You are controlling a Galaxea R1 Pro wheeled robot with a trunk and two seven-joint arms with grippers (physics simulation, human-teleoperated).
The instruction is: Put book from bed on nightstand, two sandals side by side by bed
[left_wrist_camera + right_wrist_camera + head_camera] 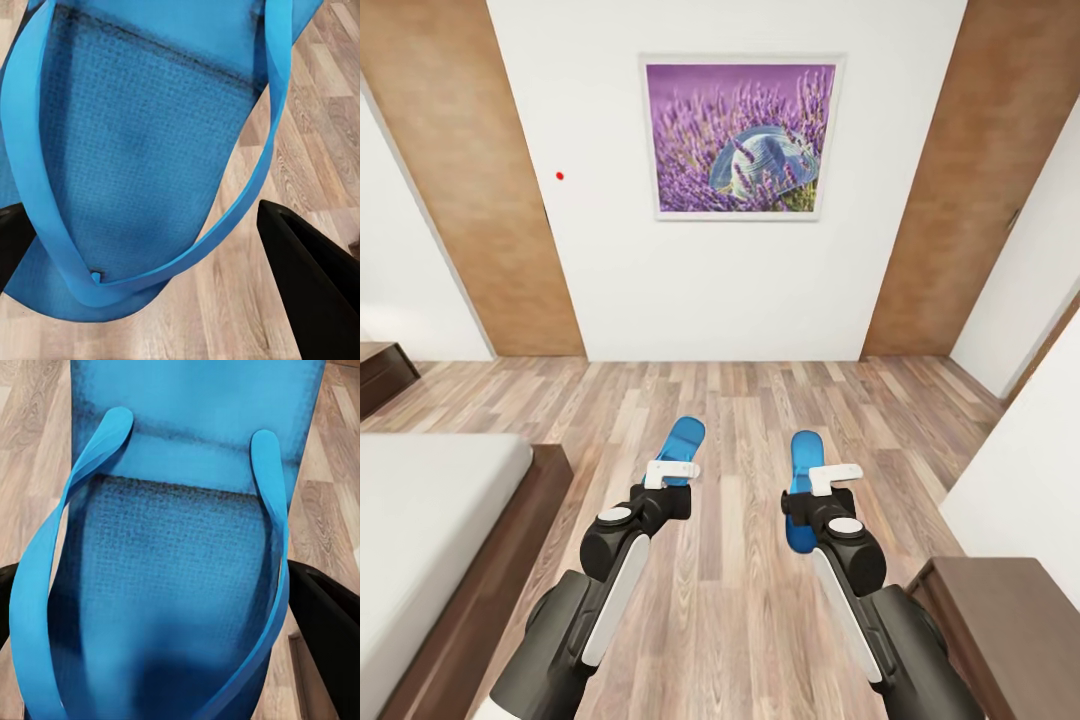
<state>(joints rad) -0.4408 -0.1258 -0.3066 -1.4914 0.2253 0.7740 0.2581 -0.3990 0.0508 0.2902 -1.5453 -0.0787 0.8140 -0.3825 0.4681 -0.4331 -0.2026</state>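
Observation:
Two bright blue sandals are held above the wood-plank floor (740, 420). My left gripper (673, 470) is shut on one sandal (683, 440), whose sole and strap (135, 150) lie between the black fingers (315, 285) in the left wrist view. The other sandal (803, 462) is gripped by my right gripper (830, 480), and it shows close up (180, 585) between that hand's fingers (330, 622). The bed (510, 540), with its pale mattress, lies at the lower left. The book is out of view. I cannot tell whether either dark cabinet is a nightstand.
A dark-brown wooden cabinet (1010, 620) stands at the lower right against a white wall (1020, 480). Another dark wood piece (380, 370) sits at the far left beyond the bed. Two brown doors (470, 200) flank a lavender picture (740, 137) ahead.

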